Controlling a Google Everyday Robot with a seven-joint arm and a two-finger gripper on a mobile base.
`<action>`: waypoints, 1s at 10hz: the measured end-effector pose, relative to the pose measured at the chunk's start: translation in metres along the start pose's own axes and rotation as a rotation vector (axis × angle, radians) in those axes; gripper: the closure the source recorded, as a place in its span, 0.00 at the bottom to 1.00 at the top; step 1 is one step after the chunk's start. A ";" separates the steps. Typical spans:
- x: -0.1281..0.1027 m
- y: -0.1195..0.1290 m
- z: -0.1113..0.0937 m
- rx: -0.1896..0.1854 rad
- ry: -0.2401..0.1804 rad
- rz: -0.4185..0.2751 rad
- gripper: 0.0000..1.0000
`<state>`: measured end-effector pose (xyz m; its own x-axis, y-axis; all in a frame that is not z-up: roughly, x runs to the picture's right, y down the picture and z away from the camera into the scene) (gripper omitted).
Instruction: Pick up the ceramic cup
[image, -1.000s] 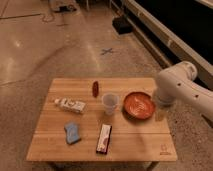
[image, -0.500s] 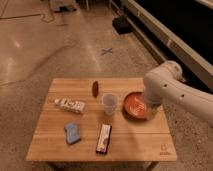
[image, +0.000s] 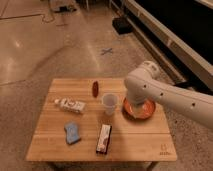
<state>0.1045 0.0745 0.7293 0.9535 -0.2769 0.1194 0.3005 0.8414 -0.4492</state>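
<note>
Beside the claw (image: 133, 110), on its camera-left side and a touch nearer the middle of the bench (image: 50, 146), stands the small pale whitish-grey handleless ceramic cup (image: 109, 103). It is upright, rim uppermost, long axis vertical.

Claw position: under the rounded white arm housing (image: 142, 82), well above the left part of the wide orange-red bowl (image: 148, 113). Claw state: cannot tell; the housing masks it.

Controlling relation: cup and bowl are close neighbours, and the claw sits over the bowl, not the cup. In my judgement the next move calls for a short sideways shift to camera-left before any descent, keeping off the bowl's rim.

Further from the claw, same direction:
- small dark-red oblong object (image: 95, 88), beyond the cup;
- white printed tube (image: 70, 104), lying flat, well apart;
- blue pad (image: 72, 133), toward the near edge;
- dark flat bar packet (image: 103, 139), toward the near edge.

Markings: tube and packet carry print, not legible. A small mark (image: 162, 147) on the bench's near right corner is also unreadable.
</note>
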 end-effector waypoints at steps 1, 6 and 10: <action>-0.011 -0.011 0.005 0.002 0.000 -0.013 0.35; -0.035 -0.029 0.021 0.009 0.006 -0.083 0.35; -0.048 -0.053 0.040 0.023 0.005 -0.129 0.35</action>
<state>0.0437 0.0619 0.7828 0.9069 -0.3853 0.1707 0.4209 0.8092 -0.4100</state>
